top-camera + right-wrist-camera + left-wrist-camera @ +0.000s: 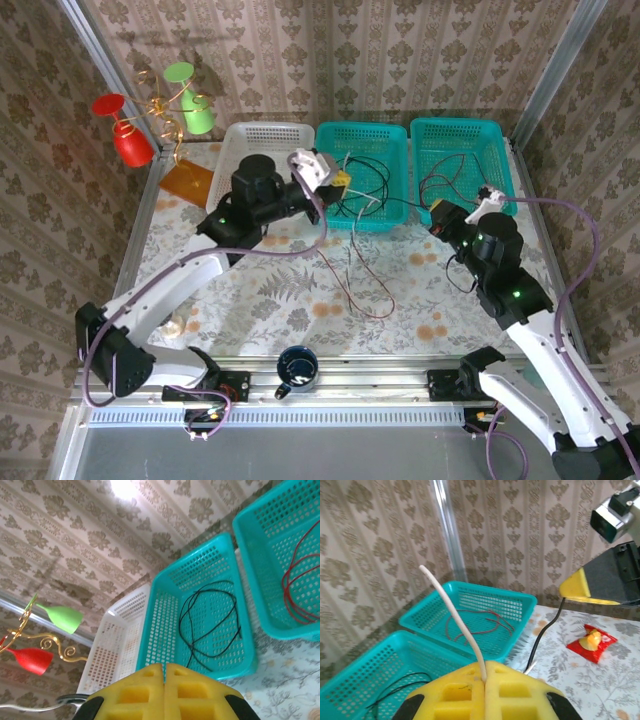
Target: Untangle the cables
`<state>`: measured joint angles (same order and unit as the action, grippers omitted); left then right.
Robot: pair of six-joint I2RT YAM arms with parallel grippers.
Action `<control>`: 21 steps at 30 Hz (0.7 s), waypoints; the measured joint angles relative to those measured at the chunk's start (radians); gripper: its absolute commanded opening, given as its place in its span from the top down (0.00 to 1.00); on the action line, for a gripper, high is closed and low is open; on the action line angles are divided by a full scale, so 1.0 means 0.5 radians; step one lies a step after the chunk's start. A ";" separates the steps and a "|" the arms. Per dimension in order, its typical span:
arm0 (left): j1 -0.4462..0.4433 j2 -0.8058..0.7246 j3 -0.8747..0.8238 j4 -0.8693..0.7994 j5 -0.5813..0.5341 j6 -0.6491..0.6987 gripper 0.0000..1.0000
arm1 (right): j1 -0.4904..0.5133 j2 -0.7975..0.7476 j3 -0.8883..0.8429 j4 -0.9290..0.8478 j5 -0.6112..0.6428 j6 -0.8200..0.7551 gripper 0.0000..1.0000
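Observation:
My left gripper [342, 180] hovers at the left rim of the middle teal basket [395, 222], its yellow jaws [485, 667] shut on a thin white cable [455, 612]. That cable hangs down to the table [348, 255] beside a dark red cable [372, 312]. A black cable [210, 625] lies coiled in the middle basket. Another red cable [292, 587] lies in the right teal basket [505, 165]. My right gripper [440, 212] is shut in front of that basket; in the left wrist view a black cable [545, 630] runs down from its yellow tip [570, 591].
A white basket [262, 135] stands left of the teal ones. A gold spiral stand [165, 110] with red and green cups is at the back left, an orange sheet [188, 180] below it. A dark mug [297, 368] sits at the near edge. A red packet [592, 642] lies on the table.

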<state>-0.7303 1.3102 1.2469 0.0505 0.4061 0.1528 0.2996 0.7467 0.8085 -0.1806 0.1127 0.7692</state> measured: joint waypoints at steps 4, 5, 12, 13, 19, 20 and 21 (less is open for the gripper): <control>0.070 -0.101 0.000 -0.033 -0.039 0.009 1.00 | -0.053 0.004 0.064 -0.008 0.049 -0.066 1.00; 0.084 -0.117 0.000 -0.034 -0.047 0.010 1.00 | -0.067 0.005 0.076 -0.008 0.053 -0.074 1.00; 0.201 -0.222 -0.011 -0.079 -0.158 0.017 1.00 | -0.195 0.025 0.106 -0.029 0.085 -0.127 1.00; 0.234 -0.248 -0.011 -0.109 -0.183 0.016 1.00 | -0.224 0.027 0.114 -0.046 0.091 -0.133 1.00; 0.404 -0.418 -0.017 -0.314 -0.328 0.016 1.00 | -0.372 0.026 0.156 -0.102 0.124 -0.188 1.00; 0.430 -0.459 -0.024 -0.349 -0.353 0.016 1.00 | -0.393 0.024 0.159 -0.114 0.130 -0.197 1.00; 0.454 -0.497 -0.039 -0.376 -0.377 0.016 1.00 | -0.413 0.024 0.160 -0.124 0.131 -0.212 1.00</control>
<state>-0.5034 1.0615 1.2274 -0.1375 0.2176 0.1608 0.0933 0.7586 0.8886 -0.2428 0.1783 0.6632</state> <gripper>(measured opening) 0.053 0.066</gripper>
